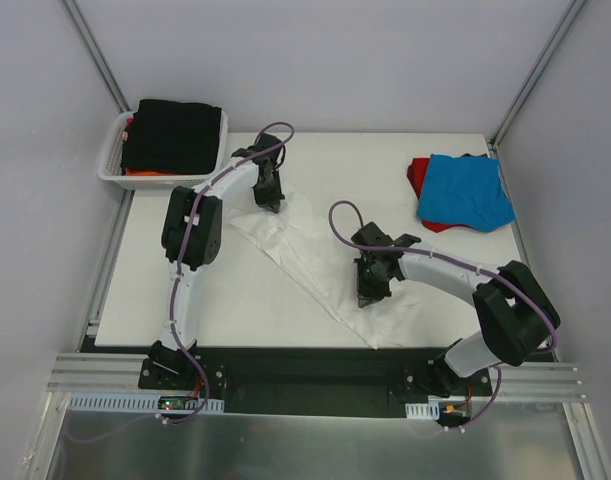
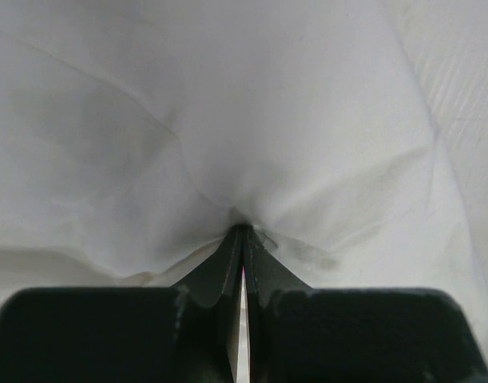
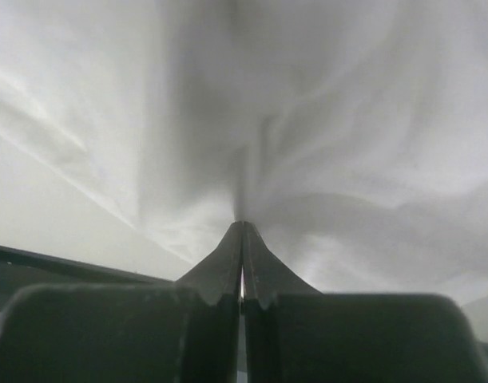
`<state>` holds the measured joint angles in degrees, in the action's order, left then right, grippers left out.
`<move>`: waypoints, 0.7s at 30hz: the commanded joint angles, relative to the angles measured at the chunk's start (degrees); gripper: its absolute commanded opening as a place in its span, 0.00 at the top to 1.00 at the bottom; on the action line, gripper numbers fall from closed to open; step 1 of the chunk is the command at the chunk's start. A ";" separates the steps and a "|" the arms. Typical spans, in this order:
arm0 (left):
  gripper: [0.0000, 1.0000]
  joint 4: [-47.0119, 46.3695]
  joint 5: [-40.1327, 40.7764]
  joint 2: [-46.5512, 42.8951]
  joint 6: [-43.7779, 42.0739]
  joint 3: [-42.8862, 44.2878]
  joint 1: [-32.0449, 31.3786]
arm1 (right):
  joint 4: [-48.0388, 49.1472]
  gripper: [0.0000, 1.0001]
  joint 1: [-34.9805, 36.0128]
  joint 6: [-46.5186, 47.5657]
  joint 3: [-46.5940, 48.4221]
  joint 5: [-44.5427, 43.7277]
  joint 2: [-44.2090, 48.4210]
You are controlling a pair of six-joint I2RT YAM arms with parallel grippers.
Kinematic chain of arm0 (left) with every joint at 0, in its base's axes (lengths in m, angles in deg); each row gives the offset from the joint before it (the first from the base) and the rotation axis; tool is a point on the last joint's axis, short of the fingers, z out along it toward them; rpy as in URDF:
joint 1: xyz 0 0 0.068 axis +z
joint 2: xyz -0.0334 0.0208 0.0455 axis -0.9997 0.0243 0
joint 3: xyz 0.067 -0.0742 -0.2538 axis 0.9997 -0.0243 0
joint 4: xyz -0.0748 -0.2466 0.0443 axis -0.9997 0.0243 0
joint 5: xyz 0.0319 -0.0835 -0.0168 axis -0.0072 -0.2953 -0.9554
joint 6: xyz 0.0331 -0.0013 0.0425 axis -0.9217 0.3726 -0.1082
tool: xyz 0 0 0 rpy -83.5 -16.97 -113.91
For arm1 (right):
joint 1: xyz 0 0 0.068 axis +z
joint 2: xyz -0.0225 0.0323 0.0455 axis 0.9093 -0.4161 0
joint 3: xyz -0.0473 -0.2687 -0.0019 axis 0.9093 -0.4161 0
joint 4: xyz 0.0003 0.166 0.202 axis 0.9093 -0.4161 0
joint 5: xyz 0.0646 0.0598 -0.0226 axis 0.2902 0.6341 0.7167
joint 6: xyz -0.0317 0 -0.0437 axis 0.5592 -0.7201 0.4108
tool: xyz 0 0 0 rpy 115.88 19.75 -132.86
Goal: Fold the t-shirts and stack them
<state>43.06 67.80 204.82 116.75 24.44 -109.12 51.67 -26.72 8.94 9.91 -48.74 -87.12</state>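
- Left gripper (image 1: 269, 197), stretched far, is clamped on the one white t-shirt (image 1: 303, 245) mid-table.
- Right gripper (image 1: 370, 290), bent left, pinches its near part.
- Far right: one blue t-shirt (image 1: 470, 190) atop one red t-shirt (image 1: 417, 176).
- Far-left basket (image 1: 110, 166): one black t-shirt (image 1: 173, 135).

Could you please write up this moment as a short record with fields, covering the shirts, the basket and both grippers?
In work: large plain white cotton t-shirt, crumpled, stretched diagonally across the middle of the white table
Left arm: left gripper shut on the shirt's far-left end
Right arm: right gripper shut on its near-right part
Far right of table: bright blue t-shirt lying on a red t-shirt
Far-left corner: white plastic lattice basket holding a black t-shirt over an orange t-shirt
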 commanded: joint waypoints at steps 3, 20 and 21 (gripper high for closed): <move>1.00 2.84 -1.05 6.43 -1.93 4.41 0.74 | -11.39 0.99 4.98 -8.22 6.22 -4.64 3.31; 1.00 7.31 -4.47 12.67 -4.04 18.18 1.35 | -13.96 0.99 6.13 -7.00 3.59 -9.65 5.68; 1.00 9.67 -4.74 15.11 -4.04 20.57 1.35 | -13.96 0.99 6.13 -6.83 3.59 -9.48 5.42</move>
<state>47.45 64.50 212.47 114.80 37.77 -108.70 39.56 -20.29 0.77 14.55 -56.76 -83.64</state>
